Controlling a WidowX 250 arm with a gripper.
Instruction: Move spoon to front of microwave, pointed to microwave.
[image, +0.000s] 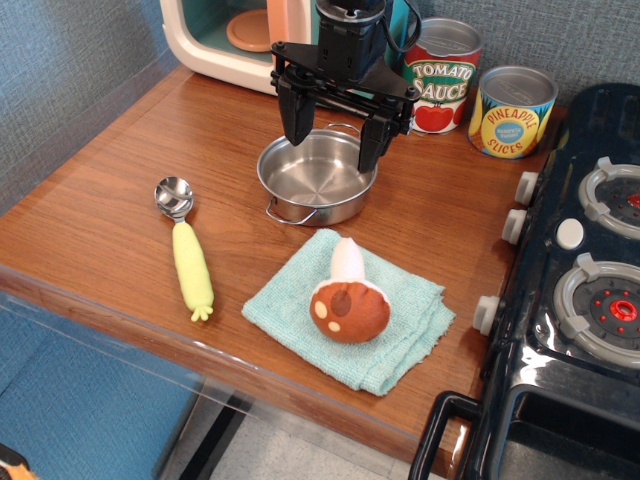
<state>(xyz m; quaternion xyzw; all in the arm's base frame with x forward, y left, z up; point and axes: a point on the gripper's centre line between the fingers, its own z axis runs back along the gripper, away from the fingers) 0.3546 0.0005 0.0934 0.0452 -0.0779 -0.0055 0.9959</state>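
I see my gripper spread open over the pot; the spoon lies near the counter's left edge.

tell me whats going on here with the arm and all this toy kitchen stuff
A robot arm's gripper hangs open above a steel pot, holding nothing. The spoon lies untouched near the counter's left front edge, bowl toward the back, handle toward the front. The microwave stands at the back left, its front free of the spoon. A toy mushroom rests on a teal cloth; two cans stand at the back by the stove.
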